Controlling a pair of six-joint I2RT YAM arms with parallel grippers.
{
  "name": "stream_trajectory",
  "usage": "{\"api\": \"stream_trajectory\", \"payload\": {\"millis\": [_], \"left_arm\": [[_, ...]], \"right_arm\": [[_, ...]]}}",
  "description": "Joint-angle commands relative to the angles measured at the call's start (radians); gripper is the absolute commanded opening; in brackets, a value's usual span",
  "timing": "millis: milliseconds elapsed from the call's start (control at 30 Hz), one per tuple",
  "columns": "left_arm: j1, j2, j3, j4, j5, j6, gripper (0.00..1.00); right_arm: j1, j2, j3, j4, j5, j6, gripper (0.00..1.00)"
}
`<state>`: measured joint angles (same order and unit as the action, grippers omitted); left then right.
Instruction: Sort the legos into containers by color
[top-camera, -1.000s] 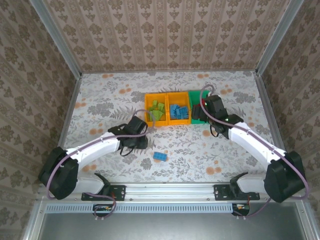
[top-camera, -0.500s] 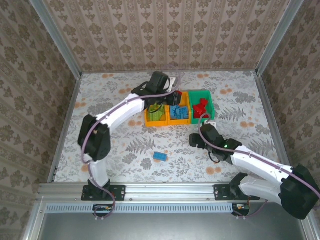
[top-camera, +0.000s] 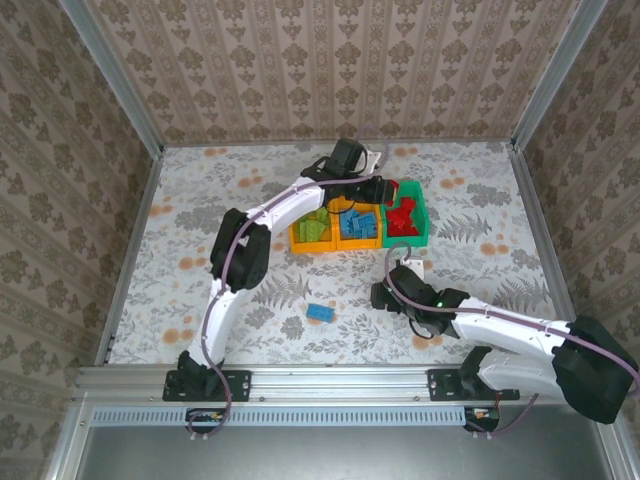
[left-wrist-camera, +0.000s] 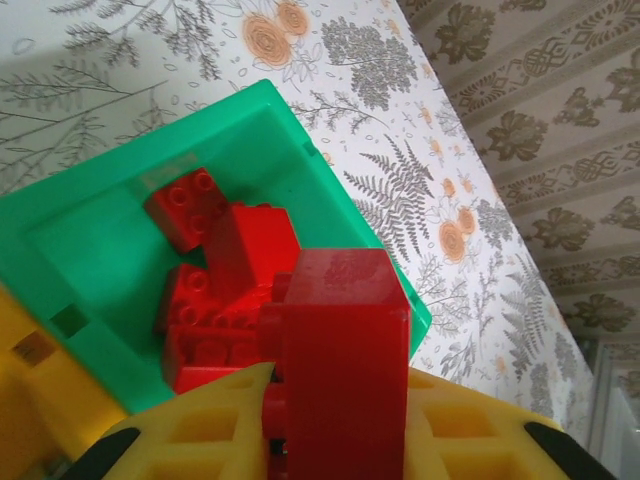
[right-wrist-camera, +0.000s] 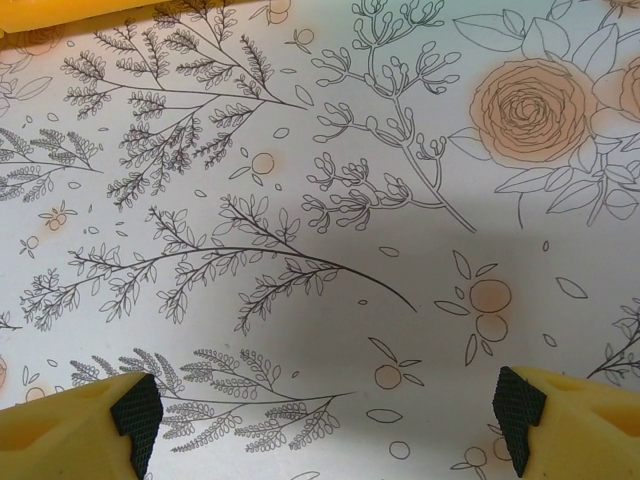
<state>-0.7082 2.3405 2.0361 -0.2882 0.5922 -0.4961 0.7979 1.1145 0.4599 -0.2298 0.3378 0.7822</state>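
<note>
Red brick (left-wrist-camera: 345, 360) is pinched between the yellow fingers (left-wrist-camera: 180, 440) of the left tool (top-camera: 378, 188). The tool is closed on the brick's sides. The brick's long axis runs out from the fingers toward the bin, with a smooth face to the wrist camera. It hangs above the far left part of the green bin (left-wrist-camera: 320, 190), over a heap of red bricks (left-wrist-camera: 215, 265) lying at mixed angles. Part of the bin floor is bare at its far left corner.

The bin row sits mid-desk, with the green bin at the right end. The middle orange bin (top-camera: 358, 241) holds blue bricks (top-camera: 357, 222). The left orange bin (top-camera: 310, 241) holds light green bricks (top-camera: 318, 218). The bins touch side by side.

One loose blue brick (top-camera: 321, 312) lies flat nearer the bases, well apart from the bins. Its long axis runs roughly left-right, with open desk all round.

The right tool (right-wrist-camera: 325, 420) is low over the desk, just right of that brick. It is spread wide with nothing between its pads.

The desk (top-camera: 200, 220) has a floral-print cover, with broad free margins left and far. Patterned walls close three sides, with metal posts at the corners.
</note>
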Motion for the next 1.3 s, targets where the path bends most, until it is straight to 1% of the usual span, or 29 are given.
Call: {"api": "stream_trajectory", "payload": {"millis": [0, 133, 167, 200, 233, 267, 367, 400, 433, 567, 700, 767, 867, 1000, 1167, 1267], "left_arm": [[-0.005, 0.032, 0.063, 0.056, 0.068, -0.074, 0.29], [-0.001, 0.065, 0.074, 0.064, 0.058, -0.133, 0.34], [0.000, 0.070, 0.074, 0.068, 0.058, -0.146, 0.37], [0.000, 0.073, 0.073, 0.073, 0.058, -0.152, 0.43], [0.000, 0.074, 0.075, 0.073, 0.058, -0.155, 0.52], [-0.001, 0.074, 0.076, 0.070, 0.058, -0.155, 0.59], [0.000, 0.065, 0.076, 0.049, 0.058, -0.149, 0.74], [0.000, 0.061, 0.073, 0.042, 0.031, -0.145, 0.85], [0.000, 0.048, 0.064, 0.038, 0.025, -0.141, 1.00], [0.003, -0.028, -0.011, 0.069, 0.001, -0.136, 1.00], [0.017, -0.112, -0.097, 0.101, -0.018, -0.143, 1.00], [0.035, -0.160, -0.164, 0.136, -0.019, -0.161, 1.00], [0.071, -0.234, -0.280, 0.207, -0.021, -0.195, 1.00], [0.129, -0.314, -0.405, 0.263, -0.018, -0.231, 1.00], [0.197, -0.421, -0.559, 0.321, -0.010, -0.255, 1.00], [0.230, -0.472, -0.626, 0.332, -0.003, -0.255, 1.00]], "right_arm": [[0.011, 0.010, -0.006, 0.018, 0.039, 0.032, 0.89], [0.018, 0.014, -0.002, 0.024, 0.040, 0.024, 0.90], [0.021, 0.016, 0.001, 0.023, 0.039, 0.015, 0.90], [0.024, 0.018, 0.004, 0.022, 0.038, 0.004, 0.90], [0.029, 0.022, 0.007, 0.020, 0.037, -0.009, 0.90], [0.035, 0.026, 0.011, 0.020, 0.035, -0.026, 0.90], [0.053, 0.041, 0.020, 0.024, 0.031, -0.085, 0.91], [0.060, 0.046, 0.024, 0.028, 0.025, -0.105, 0.91], [0.070, 0.051, 0.030, 0.035, 0.014, -0.134, 0.92], [0.109, 0.093, 0.077, 0.063, -0.053, -0.268, 0.92], [0.162, 0.192, 0.175, 0.036, -0.094, -0.418, 0.92], [0.190, 0.248, 0.227, 0.027, -0.101, -0.489, 0.93], [0.219, 0.324, 0.274, 0.053, -0.148, -0.576, 0.93], [0.236, 0.408, 0.332, 0.068, -0.207, -0.655, 0.93], [0.251, 0.528, 0.429, 0.020, -0.236, -0.717, 0.93], [0.253, 0.588, 0.466, 0.002, -0.246, -0.733, 0.90]]}}
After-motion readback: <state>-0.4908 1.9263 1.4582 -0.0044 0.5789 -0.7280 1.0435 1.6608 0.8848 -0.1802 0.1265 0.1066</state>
